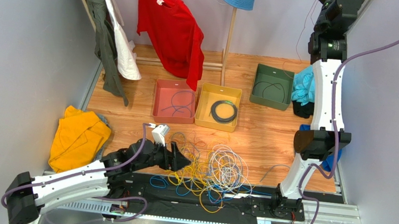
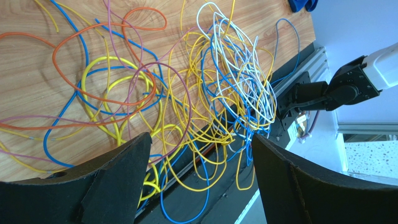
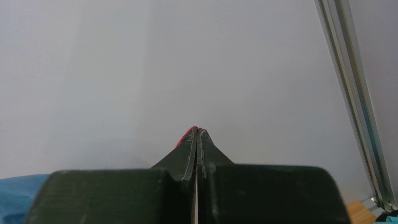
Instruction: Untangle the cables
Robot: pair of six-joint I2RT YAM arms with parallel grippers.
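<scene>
The cables [image 1: 207,173] lie in a tangled heap of yellow, blue, white-grey, purple and orange wires at the table's near edge, some hanging over the black rail. They fill the left wrist view [image 2: 210,93]. My left gripper [image 1: 183,162] is open and low at the heap's left side; in its own view [image 2: 201,137] yellow and blue loops lie between the fingers, not gripped. My right gripper [image 3: 197,130] is raised high at the back right and shut, with a red sliver of cable pinched at its tip. A thin wire [image 1: 301,36] hangs below it.
A red bin [image 1: 156,101] with a blue cable, a yellow bin [image 1: 203,108] with a black coil and a green bin [image 1: 257,84] stand behind the heap. An orange cloth [image 1: 78,136] lies left, the white camera is mounted on the left wrist. Clothes hang at the back.
</scene>
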